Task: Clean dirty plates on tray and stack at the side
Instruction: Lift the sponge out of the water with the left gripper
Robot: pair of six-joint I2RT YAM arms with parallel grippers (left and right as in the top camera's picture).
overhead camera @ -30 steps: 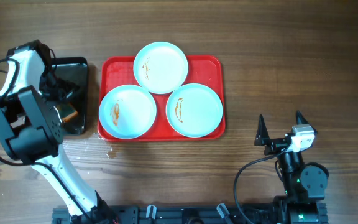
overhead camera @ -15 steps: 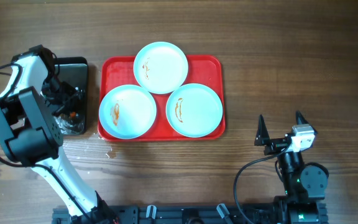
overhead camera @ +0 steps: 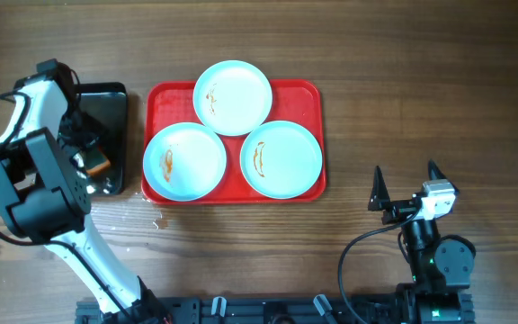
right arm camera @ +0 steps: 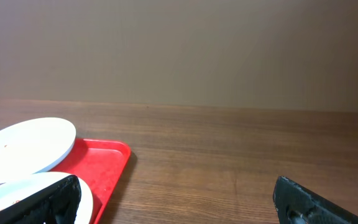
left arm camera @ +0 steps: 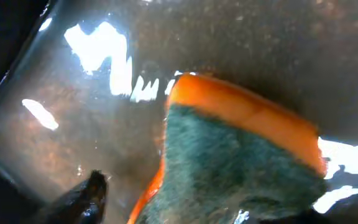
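Three pale plates lie on the red tray (overhead camera: 308, 94): one at the back (overhead camera: 232, 96), one front left (overhead camera: 184, 162), one front right (overhead camera: 281, 158), each with brown-orange smears. My left gripper (overhead camera: 86, 160) is down in the black pan (overhead camera: 106, 103), left of the tray. In the left wrist view its jaws (left arm camera: 207, 208) straddle an orange and green sponge (left arm camera: 241, 155); a gap shows between the left fingertip and the sponge, so it is open. The sponge also shows in the overhead view (overhead camera: 97, 165). My right gripper (overhead camera: 405, 175) is open and empty, right of the tray.
The right wrist view shows the tray's corner (right arm camera: 107, 162), two plates (right arm camera: 27, 143) and bare wooden table (right arm camera: 241, 155) between the open fingers (right arm camera: 179, 202). The pan's wet floor (left arm camera: 73, 124) shines. Small droplets lie on the table in front of the tray (overhead camera: 158, 223).
My left arm dipped into the pan over the sponge, then shifted slightly so the sponge shows again. The sponge has shifted in the pan; the plates and the right arm have not moved.
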